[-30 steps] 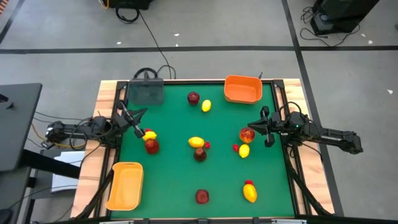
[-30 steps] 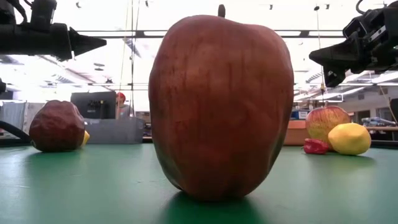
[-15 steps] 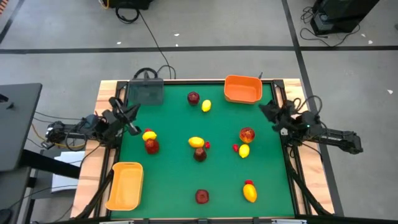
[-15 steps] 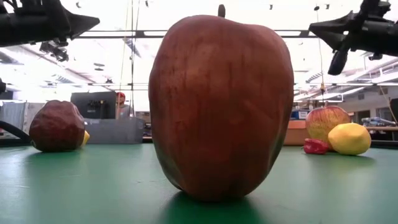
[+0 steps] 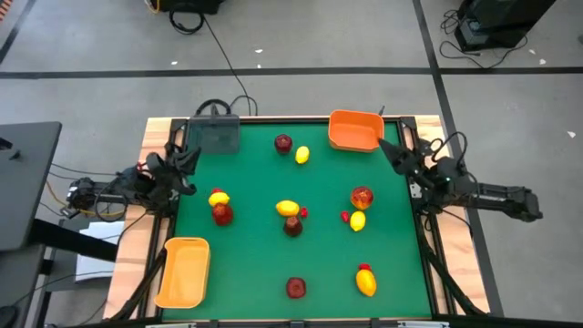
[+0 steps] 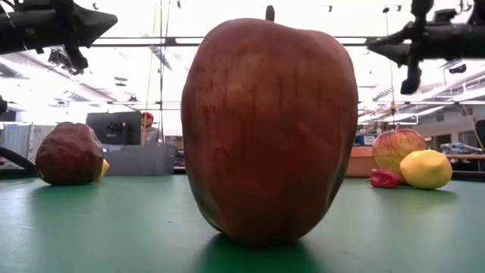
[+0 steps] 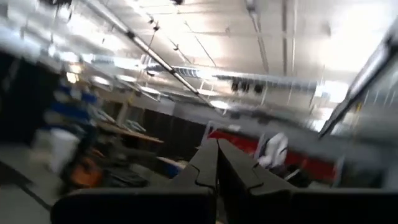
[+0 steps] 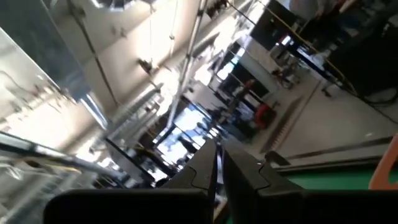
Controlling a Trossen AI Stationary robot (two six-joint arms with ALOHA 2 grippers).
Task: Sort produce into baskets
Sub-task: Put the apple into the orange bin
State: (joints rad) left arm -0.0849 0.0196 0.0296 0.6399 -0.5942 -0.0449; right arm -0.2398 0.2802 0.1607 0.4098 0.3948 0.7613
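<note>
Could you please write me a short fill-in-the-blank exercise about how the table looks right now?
1. The number of orange baskets on the table is ____.
2. The dark grey tray sits at the table's far ____ corner in the high view.
3. Both orange baskets hold ____ fruit.
4. The left tool and the right tool both have their fingers ____, holding nothing.

Missing words: two; left; no; shut

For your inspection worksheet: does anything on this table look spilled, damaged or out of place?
Nothing looks spilled or damaged. The fruit lies loose across the green table, unsorted; both orange bins and the grey tray hold nothing. Both grippers, left and right, are shut at the table's edges.
</note>
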